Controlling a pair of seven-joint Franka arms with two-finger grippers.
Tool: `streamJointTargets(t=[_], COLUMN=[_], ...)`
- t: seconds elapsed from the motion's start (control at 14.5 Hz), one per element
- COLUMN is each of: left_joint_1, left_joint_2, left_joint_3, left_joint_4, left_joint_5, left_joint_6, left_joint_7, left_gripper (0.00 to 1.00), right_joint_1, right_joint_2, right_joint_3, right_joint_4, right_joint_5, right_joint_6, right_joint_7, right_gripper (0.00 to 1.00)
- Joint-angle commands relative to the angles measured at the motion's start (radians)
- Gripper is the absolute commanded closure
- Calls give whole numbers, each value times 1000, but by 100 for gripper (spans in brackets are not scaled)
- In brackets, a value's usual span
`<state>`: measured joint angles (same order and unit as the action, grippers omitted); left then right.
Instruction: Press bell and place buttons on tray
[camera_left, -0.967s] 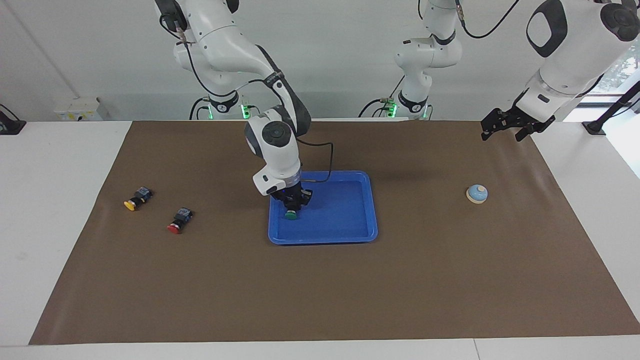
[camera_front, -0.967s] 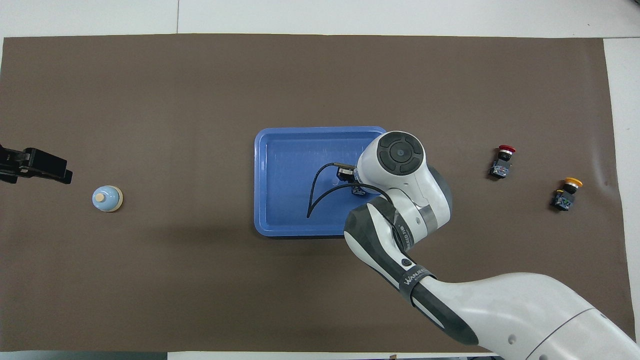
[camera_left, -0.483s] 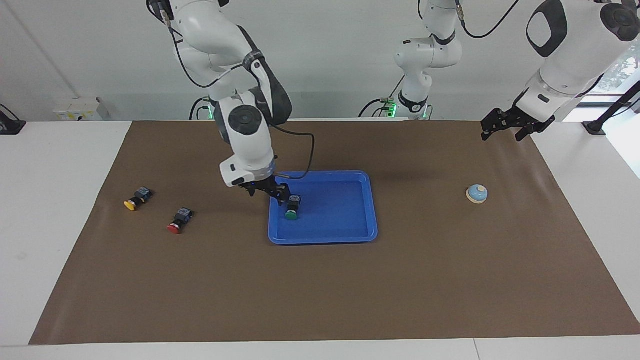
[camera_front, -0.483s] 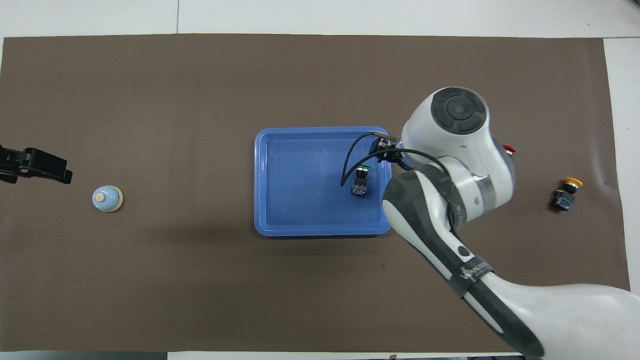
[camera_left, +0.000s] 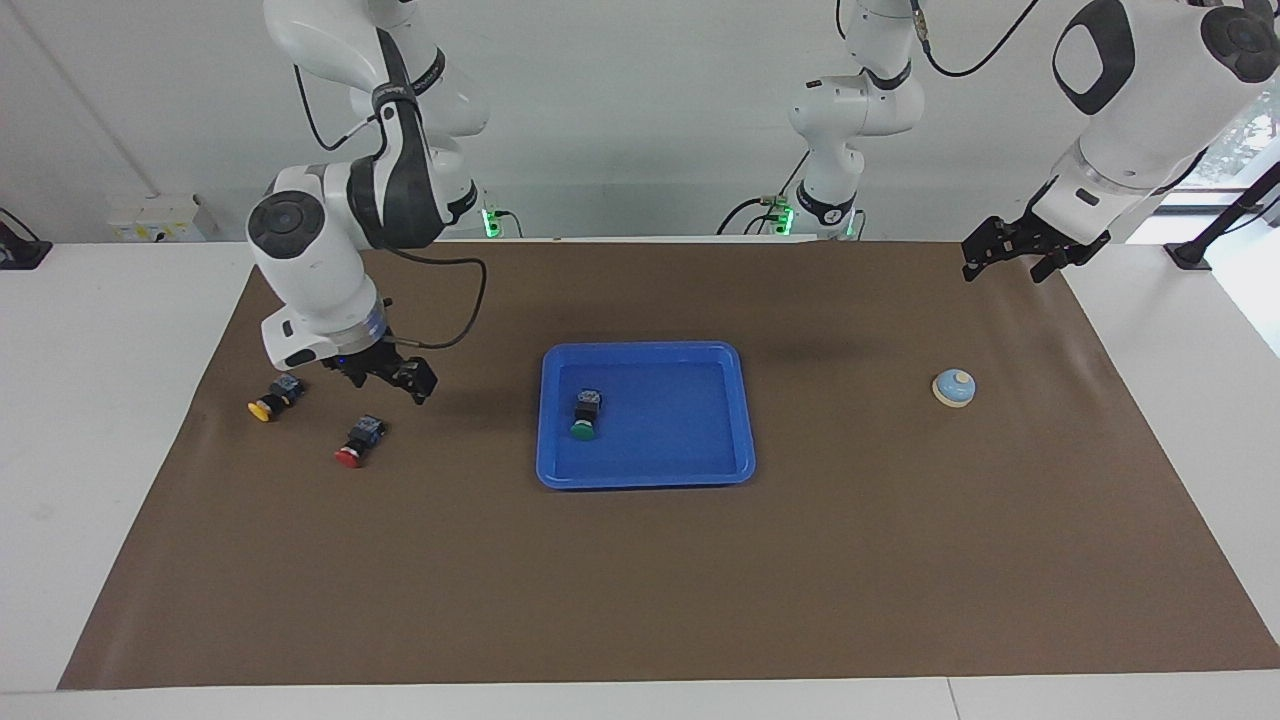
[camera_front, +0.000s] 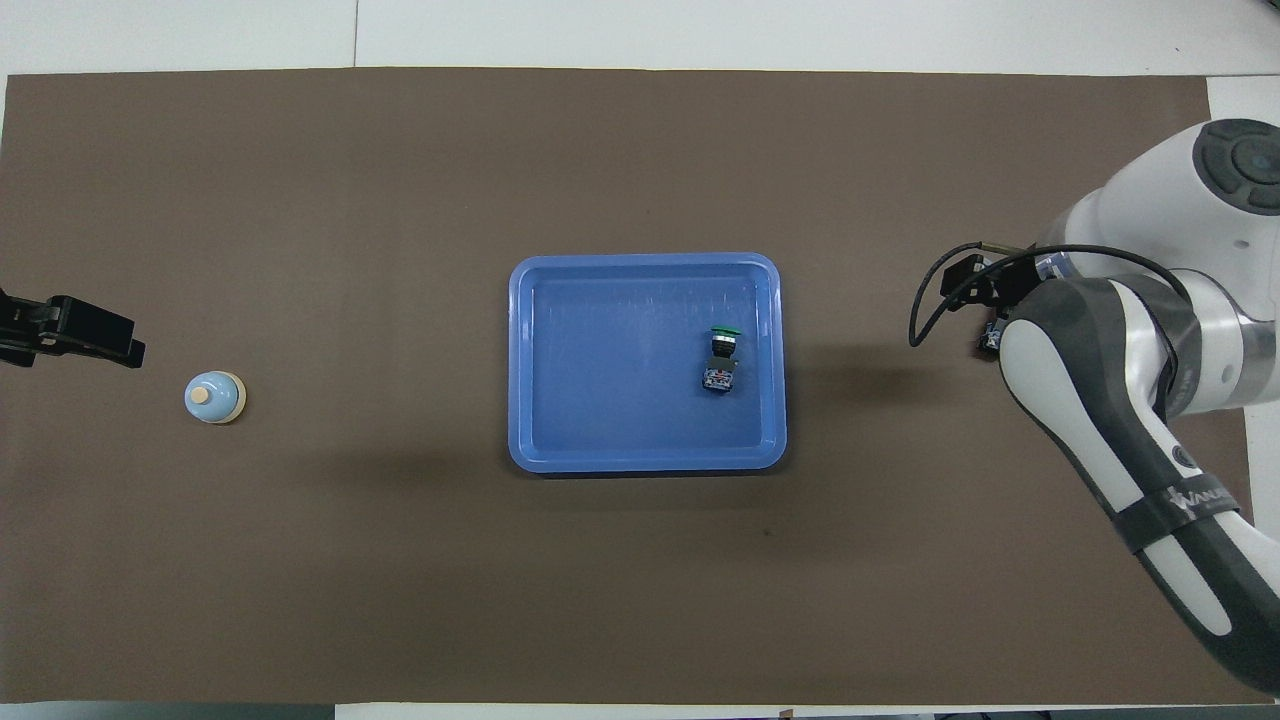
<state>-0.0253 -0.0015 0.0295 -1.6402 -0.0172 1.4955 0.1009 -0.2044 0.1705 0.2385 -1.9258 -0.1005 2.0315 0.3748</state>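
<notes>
The tabletop carries a wide brown mat, and everything of the task lies on that mat.

The blue tray sits in the middle of the mat. Inside it lies one thing only, the green button, on its side at the tray's end toward the right arm, with its green cap pointing away from the robots. Nothing touches it.

The right gripper hangs in the air above the mat toward the right arm's end of the tabletop, over the spot just beside the red button and the yellow button. Its jaws stand wide apart and hold nothing; they touch neither button. In the overhead view the right arm covers both of these buttons almost wholly.

The left gripper waits in the air over the edge of the mat at the left arm's end, about midway along that edge. Its jaws are spread wide too, and they are empty.

The red button lies on its side on the mat, well apart from the tray, with the yellow button beside it, closer to the mat's edge and a little nearer to the robots.

The bell stands upright on the mat toward the left arm's end, well apart from the tray and untouched.
</notes>
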Motion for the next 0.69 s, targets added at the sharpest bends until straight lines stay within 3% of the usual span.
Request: streamJointTargets(t=[0.0,0.14,0.62], left_joint_1=[-5,-5,-4], left_joint_2=[-12,-12,-12], left_joint_3=[7,7,7], left_joint_4=[-3,-1,-3], left_joint_5=[-17,-17,-17], left_joint_6=[-15,-15,-15], left_joint_7=[-7,-7,-7], left_gripper=[0,0,0], right_joint_1=[-81,-113,-121], right_joint_2=[-78,-80,53], right_joint_3=[11,11,11], right_joint_4=[-226,-292,-277], right_joint_5=[-22,-22,-25], right_joint_6=[239,344,506], right_joint_7=[-79,-83,-79], right_gripper=[0,0,0])
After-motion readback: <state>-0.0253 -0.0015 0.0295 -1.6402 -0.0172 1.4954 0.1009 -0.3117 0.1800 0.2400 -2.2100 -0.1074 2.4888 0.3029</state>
